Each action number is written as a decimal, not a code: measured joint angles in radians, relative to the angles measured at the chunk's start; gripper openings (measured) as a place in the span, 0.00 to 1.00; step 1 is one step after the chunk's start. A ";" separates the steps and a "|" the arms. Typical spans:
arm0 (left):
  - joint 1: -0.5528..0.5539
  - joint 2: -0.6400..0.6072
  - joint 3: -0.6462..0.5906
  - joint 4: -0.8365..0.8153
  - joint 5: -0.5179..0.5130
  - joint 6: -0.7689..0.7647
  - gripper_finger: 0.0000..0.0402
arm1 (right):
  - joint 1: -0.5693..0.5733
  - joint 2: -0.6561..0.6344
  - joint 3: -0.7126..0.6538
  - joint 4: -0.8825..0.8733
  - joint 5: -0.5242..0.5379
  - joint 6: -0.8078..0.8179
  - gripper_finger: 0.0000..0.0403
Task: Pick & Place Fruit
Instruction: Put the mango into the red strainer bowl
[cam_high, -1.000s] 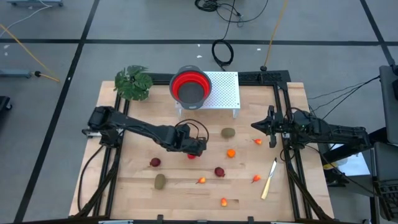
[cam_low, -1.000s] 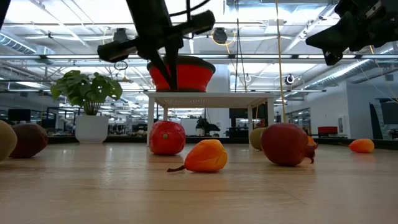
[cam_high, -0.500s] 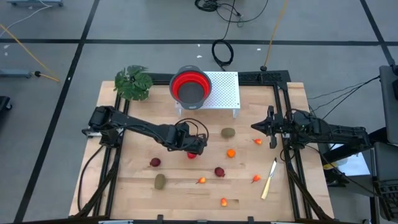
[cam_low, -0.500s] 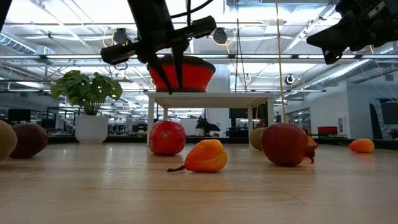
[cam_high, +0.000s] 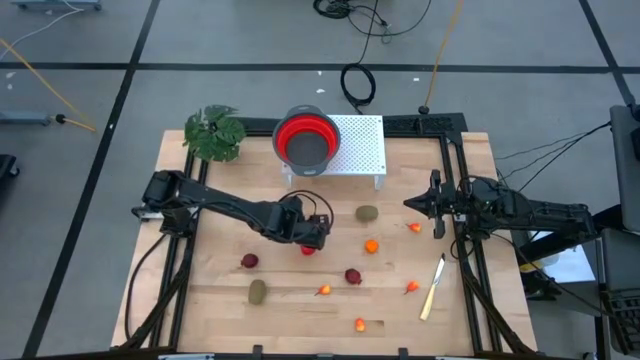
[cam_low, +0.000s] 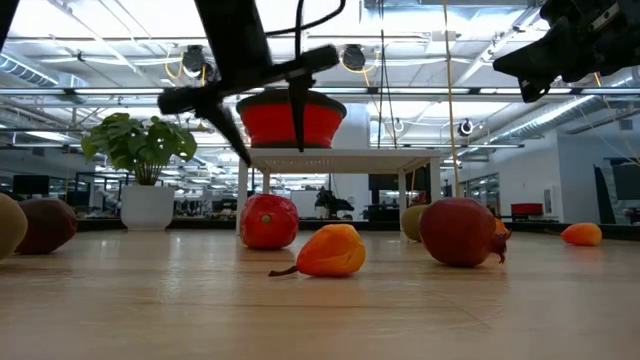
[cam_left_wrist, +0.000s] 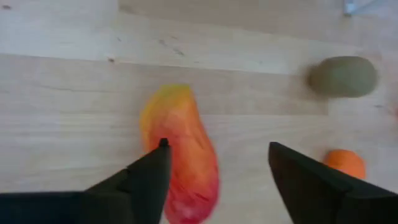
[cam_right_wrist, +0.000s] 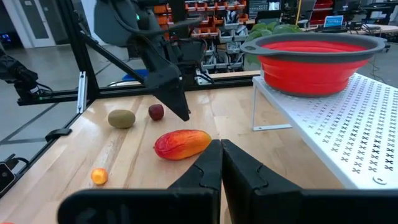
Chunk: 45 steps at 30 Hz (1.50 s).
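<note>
Left wrist view: your left gripper hangs above the wooden table with its two dark fingers spread wide and nothing between them. The longer red-orange fruit lies flat on the boards under the gap, nearer one finger than the other; no contact with either finger can be made out. An olive-brown oval fruit sits well apart, and a small orange fruit lies near the second finger.

High view — the left gripper is at the middle of the table, its arm reaching in from the left edge. The red-orange piece shows just beneath it. Around it lie the other fruits: an olive oval, an orange round, a dark red round, another dark red round, and a second olive oval. All rest on the table; none can be seen in the red bowl, which stands on the white perforated stand at the far edge, beside the leafy plant. A pale-handled knife lies near the right side.

Your right gripper waits over the right edge — in the right wrist view its fingers are pressed together, holding nothing.
</note>
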<state>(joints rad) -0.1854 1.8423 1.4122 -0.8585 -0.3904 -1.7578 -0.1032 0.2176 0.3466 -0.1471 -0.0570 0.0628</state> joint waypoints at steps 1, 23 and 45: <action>0.002 0.000 -0.011 0.000 0.001 0.002 0.74 | 0.000 0.000 0.000 0.000 0.000 0.000 0.00; 0.003 -0.003 -0.168 0.301 0.028 0.054 0.91 | 0.000 0.000 0.000 0.004 0.003 0.000 0.00; 0.041 -0.005 -0.096 0.136 0.158 0.095 0.75 | 0.000 0.000 0.000 0.007 0.003 0.001 0.00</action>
<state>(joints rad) -0.1448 1.8374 1.3163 -0.7223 -0.2323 -1.6628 -0.1032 0.2180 0.3466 -0.1402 -0.0536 0.0636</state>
